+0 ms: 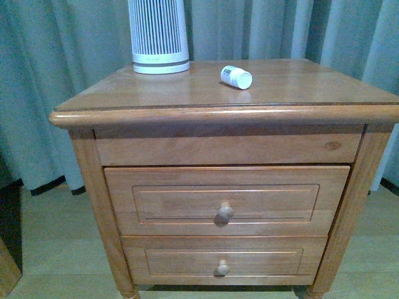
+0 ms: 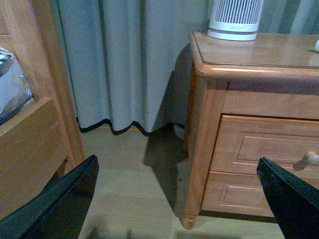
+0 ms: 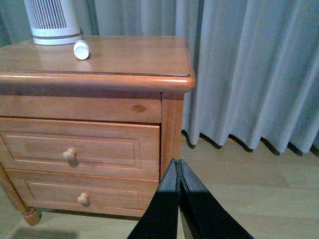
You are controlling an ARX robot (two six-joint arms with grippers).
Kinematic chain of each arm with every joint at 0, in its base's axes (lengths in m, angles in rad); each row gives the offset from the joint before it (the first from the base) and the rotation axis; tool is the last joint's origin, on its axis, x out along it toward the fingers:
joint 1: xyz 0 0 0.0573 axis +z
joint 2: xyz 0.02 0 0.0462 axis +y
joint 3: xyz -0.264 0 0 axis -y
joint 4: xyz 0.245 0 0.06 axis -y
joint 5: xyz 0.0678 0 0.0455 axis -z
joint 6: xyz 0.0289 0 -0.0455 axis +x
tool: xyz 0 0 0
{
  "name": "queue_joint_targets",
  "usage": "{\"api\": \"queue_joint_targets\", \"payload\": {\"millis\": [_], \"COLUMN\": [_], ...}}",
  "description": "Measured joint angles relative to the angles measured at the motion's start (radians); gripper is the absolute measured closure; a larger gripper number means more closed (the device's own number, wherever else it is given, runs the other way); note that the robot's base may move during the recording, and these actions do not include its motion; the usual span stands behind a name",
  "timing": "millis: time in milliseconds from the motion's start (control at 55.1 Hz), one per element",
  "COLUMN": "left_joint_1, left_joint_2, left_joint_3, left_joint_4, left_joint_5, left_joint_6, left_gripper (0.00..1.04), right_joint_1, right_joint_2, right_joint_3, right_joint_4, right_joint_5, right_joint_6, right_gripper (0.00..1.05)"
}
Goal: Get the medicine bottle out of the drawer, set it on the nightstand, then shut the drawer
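The medicine bottle (image 1: 236, 76) lies on its side on the nightstand (image 1: 280, 87) top, right of centre; it also shows in the right wrist view (image 3: 81, 49). The upper drawer (image 1: 187, 199) is shut flush, with its round knob (image 1: 225, 210) in the middle. My left gripper (image 2: 179, 191) is open and empty, low beside the nightstand's left side, above the floor. My right gripper (image 3: 178, 167) is shut and empty, low off the nightstand's right front corner. Neither arm shows in the front view.
A tall white ribbed appliance (image 1: 158, 34) stands at the back left of the top. The lower drawer (image 1: 187, 261) is shut. Grey curtains (image 1: 62, 62) hang behind. Another wooden piece of furniture (image 2: 30, 124) stands left of my left gripper. The floor is pale wood (image 3: 259, 184).
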Motion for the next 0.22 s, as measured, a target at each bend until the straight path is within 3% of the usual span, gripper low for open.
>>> {"api": "queue_joint_targets", "payload": {"millis": [218], "left_joint_1": [0.0], "left_joint_2": [0.0], "left_joint_3": [0.0], "left_joint_4": [0.0], "left_joint_5": [0.0], "left_joint_6": [0.0], "left_gripper": [0.06], "right_joint_1": [0.0], "right_joint_2": [-0.042], "right_joint_3": [-0.041], "right_joint_4": [0.0], "right_joint_5": [0.001], "right_joint_6": [0.0], "right_gripper": [1.01]}}
